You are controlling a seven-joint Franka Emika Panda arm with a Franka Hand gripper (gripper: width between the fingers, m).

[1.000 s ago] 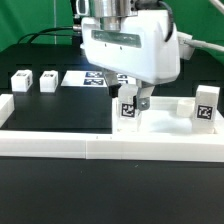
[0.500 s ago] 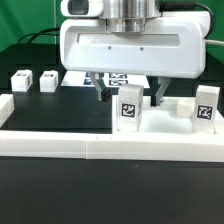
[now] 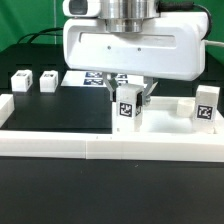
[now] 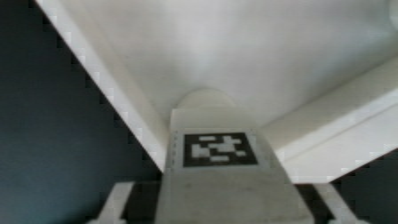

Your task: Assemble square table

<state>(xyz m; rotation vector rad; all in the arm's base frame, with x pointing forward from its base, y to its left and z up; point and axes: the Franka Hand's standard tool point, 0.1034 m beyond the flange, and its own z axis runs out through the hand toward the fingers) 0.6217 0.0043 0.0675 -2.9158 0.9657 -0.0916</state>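
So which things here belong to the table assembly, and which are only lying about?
Job: white plastic square slab; white tagged leg block in the white gripper; three more such leg blocks.
Lying about: flat white marker board; long low white border wall.

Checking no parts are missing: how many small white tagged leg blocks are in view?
4. Two small white tagged plastic leg blocks sit at the exterior view's left; a third stands centre, gripped by the end effector; a fourth at far right. None seems hidden.

Smooth matt white plastic leg block (image 3: pixel 127 110) and border wall (image 3: pixel 60 148); matt black tabletop (image 3: pixel 60 105); faintly glossy white arm housing (image 3: pixel 130 50).
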